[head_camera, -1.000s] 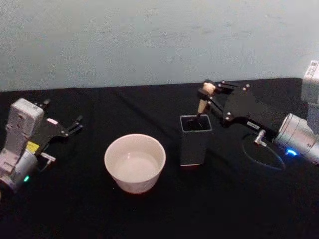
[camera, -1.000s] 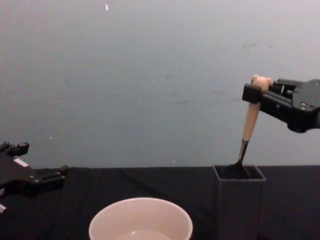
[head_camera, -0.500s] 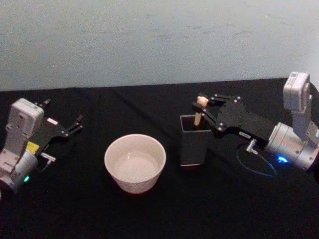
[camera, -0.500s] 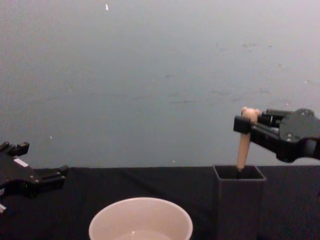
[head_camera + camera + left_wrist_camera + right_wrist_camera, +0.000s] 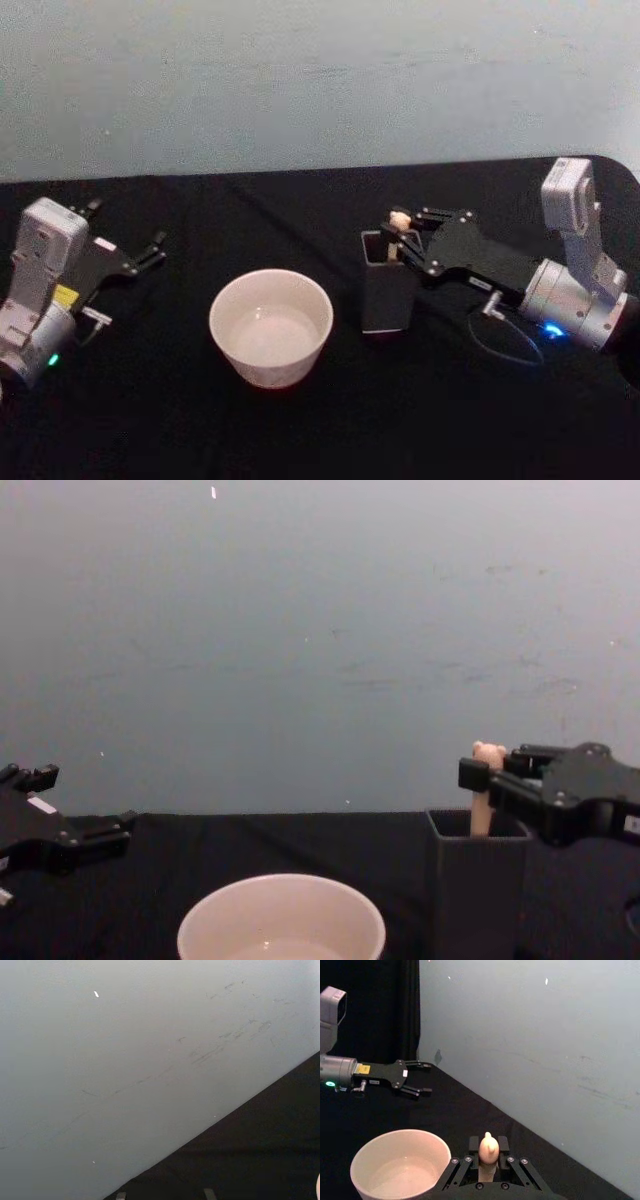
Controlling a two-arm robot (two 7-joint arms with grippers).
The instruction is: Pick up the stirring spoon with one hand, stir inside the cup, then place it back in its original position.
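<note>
We have the stirring spoon (image 5: pixel 398 222) pinched near its bear head between the fingers of our right tool (image 5: pixel 482 776), and most of it is already down inside the dark grey holder (image 5: pixel 388 292); only the top of the beige handle stands above the holder's rim. The holder is just beside the cream-white cup (image 5: pixel 271 327), on its right, both on the black desk (image 5: pixel 300 430). In the right wrist view the bear head sits squarely between the two pads.

We judge this to be the put-back step, nearly finished. To do it well, we should keep the handle close to upright and inside the holder's walls, lower until the bowl meets the bottom or the handle leans on the rim, then spread the fingers slowly so the spoon does not flick out. After that, we should lift straight up clear of the rim before drawing away, or the narrow holder may tip.

Our left tool (image 5: pixel 140 258) lies parked well to the cup's left, fingers spread.
</note>
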